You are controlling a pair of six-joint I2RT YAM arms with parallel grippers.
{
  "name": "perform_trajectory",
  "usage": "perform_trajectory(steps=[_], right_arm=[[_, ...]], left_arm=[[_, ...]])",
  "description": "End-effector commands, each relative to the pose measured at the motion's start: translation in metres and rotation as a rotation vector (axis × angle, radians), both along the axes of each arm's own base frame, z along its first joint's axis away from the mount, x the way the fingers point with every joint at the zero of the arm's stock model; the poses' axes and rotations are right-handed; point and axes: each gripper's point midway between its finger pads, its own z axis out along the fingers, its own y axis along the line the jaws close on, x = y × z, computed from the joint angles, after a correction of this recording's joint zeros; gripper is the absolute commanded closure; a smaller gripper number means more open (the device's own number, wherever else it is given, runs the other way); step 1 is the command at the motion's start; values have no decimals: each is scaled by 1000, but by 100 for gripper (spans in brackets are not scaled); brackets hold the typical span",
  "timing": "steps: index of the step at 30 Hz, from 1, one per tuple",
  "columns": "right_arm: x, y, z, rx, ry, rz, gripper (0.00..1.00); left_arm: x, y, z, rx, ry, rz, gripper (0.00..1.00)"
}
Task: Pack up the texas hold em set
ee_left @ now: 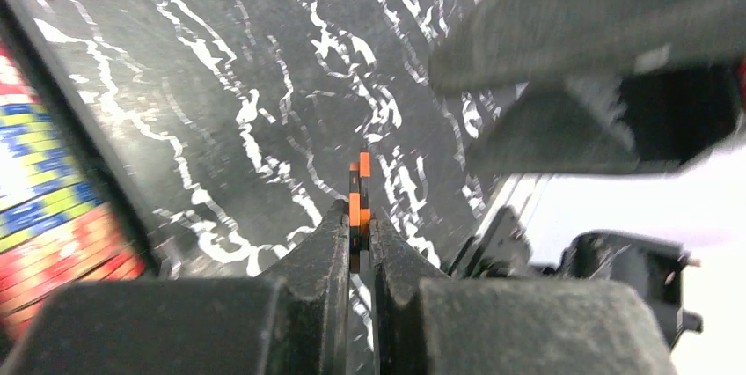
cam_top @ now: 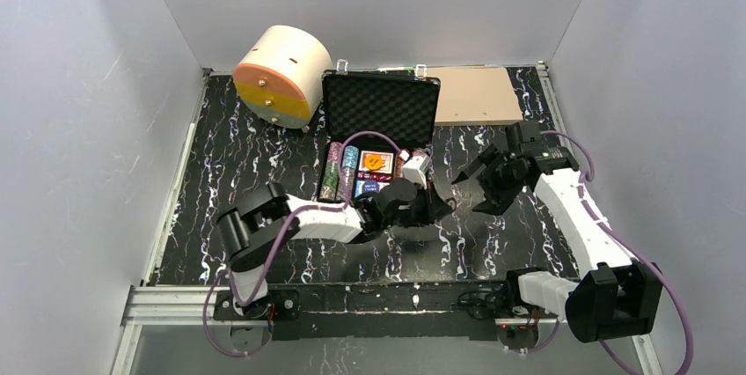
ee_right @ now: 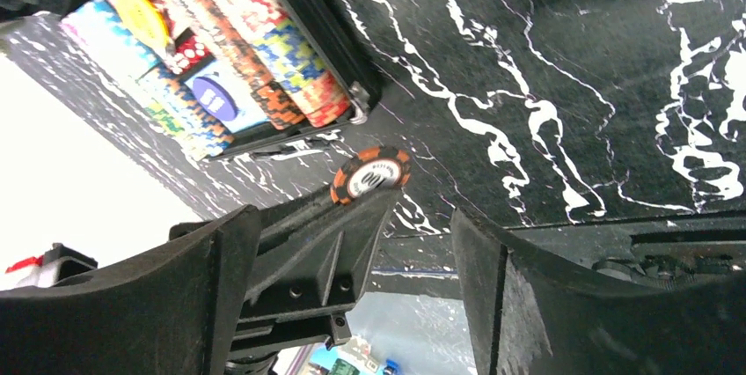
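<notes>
Top cam shows the chip at the tips of my L jaws; the wrist cams show it too. L jaws clamped on an orange-and-black striped poker chip point(ee_right: 370, 175), over the marbled bench point(cam_top: 264, 146), right of the open black foam-lined briefcase point(cam_top: 380, 104). R jaws spread wide, gripping nothing. Chip reads "100", I think; it's blurred.

Left arm point(cam_top: 325, 221), lower left, and right arm point(cam_top: 576, 208), lower right: white link shells, black joint housings. Purple cables point(cam_top: 208, 318) at bases. Black moulded jaws, small screws point(ee_right: 339, 322).
</notes>
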Motion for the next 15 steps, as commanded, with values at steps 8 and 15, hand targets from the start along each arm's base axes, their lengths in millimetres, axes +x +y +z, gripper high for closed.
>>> perform_trajectory(steps=[8, 15], right_arm=[[6, -16, 5, -32, -110, -26, 12], [-9, -19, -14, -36, -82, -39, 13]], left_arm=[[0, 90, 20, 416, -490, -547, 100], [5, 127, -12, 707, -548, -808, 100]])
